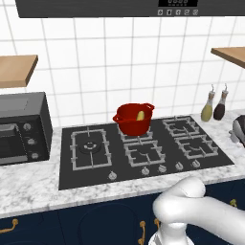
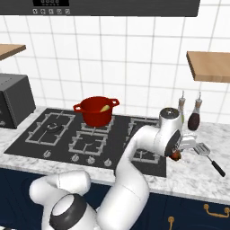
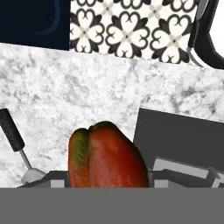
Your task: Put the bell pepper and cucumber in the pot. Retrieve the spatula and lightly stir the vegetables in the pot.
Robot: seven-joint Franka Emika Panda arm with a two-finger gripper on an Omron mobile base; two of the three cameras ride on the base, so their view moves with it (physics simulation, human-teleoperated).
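Observation:
The red bell pepper, green down one side, sits close in front of the hand camera. My gripper hangs over the marble counter just right of the stove, shut on the bell pepper. Its fingertips are visible on either side of the pepper. The spatula lies flat on the counter right beside the gripper, its dark handle pointing towards the counter's front edge. The red pot stands on a rear middle burner, far to the left of the gripper. A pale yellow-green cucumber leans inside the pot.
Two silver-topped bottles stand against the wall behind the gripper. The black stove has several grates and front knobs. A toaster oven sits at the far left. Wooden shelves hang on the tiled wall.

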